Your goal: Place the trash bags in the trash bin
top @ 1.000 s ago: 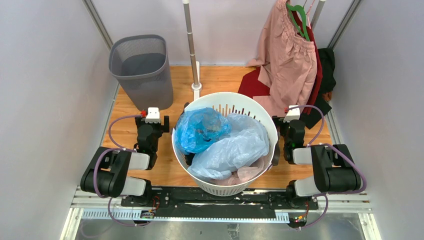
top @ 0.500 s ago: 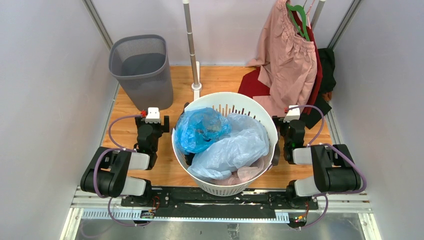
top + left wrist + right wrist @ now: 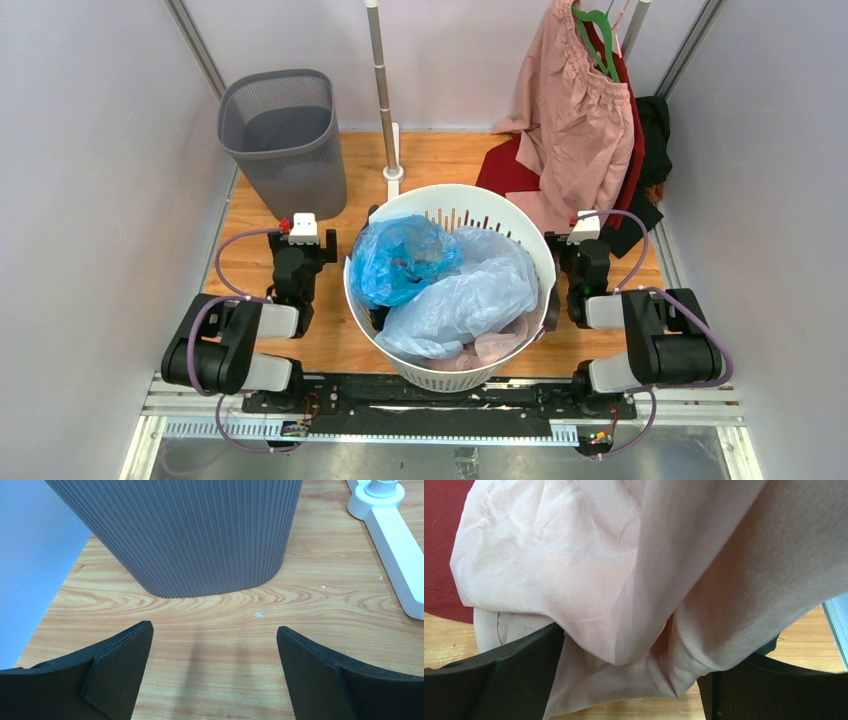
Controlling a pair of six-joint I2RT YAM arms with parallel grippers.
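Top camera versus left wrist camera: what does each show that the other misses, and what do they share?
Only the top view: the crinkly pale blue plastic trash bags heaped in the round white slotted basket, and the pink cloth garment hanging at back right. Only the left wrist view: a tiny blue speck on the floor in front of the bin. Both: the left tool, open and holding nothing, the dark grey mesh trash bin, the white stand foot and the wooden floor.

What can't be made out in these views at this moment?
1. Top view: what lies under the bags in the basket; the bags cover it.
2. Left wrist view: the bin's rim and inside, cut off by the top edge; only its wall shows.
3. Right wrist view: most of what lies behind the pink garment, which nearly fills the picture.
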